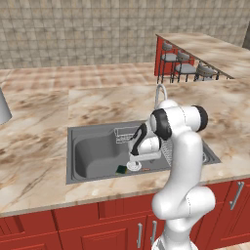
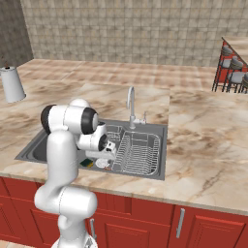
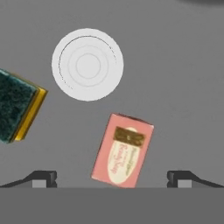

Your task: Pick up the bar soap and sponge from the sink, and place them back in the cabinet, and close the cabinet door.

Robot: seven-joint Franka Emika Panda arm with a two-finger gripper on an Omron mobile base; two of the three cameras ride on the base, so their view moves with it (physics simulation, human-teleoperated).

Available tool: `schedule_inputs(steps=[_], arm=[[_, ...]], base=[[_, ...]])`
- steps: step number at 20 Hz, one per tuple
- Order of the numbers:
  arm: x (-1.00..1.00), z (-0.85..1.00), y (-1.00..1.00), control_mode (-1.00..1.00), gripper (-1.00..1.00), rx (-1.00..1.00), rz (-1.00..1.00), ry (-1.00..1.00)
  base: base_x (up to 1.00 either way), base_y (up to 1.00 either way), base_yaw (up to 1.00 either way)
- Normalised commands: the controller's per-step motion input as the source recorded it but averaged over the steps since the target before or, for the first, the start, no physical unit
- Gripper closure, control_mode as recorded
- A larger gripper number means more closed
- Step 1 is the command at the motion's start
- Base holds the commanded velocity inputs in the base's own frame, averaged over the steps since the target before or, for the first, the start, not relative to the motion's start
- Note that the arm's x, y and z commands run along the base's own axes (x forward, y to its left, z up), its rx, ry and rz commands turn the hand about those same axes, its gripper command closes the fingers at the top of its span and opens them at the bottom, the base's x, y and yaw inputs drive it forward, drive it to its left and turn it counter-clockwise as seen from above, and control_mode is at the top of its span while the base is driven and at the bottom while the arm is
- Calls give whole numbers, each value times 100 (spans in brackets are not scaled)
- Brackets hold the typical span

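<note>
The white arm (image 1: pixel 183 161) bends over the grey sink (image 1: pixel 93 156) set in the marble counter (image 1: pixel 34 161), its pincer (image 1: pixel 134 165) low in the basin just beside the dark green sponge (image 1: pixel 121 169)

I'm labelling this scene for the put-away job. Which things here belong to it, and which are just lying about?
Belong to the job:
- bar soap, flat on the sink floor
- sponge, green face up
- gripper, open above the soap

Just there:
- small white plate
- wire rack
- tap
- stools

A kitchen: marble counter (image 1: pixel 39 146), steel sink (image 1: pixel 88 156), red cupboards (image 2: pixel 208 227).
</note>
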Motion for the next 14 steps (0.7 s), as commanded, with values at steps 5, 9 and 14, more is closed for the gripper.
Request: schedule_inputs(steps=[5, 9, 14], arm=[[0, -13, 0, -100, -100, 0, 0, 0], [0, -12, -1, -100, -100, 0, 0, 0], [0, -11, -10, -100, -100, 0, 0, 0]], base=[[0, 0, 0], [0, 0, 0], [0, 0, 0]])
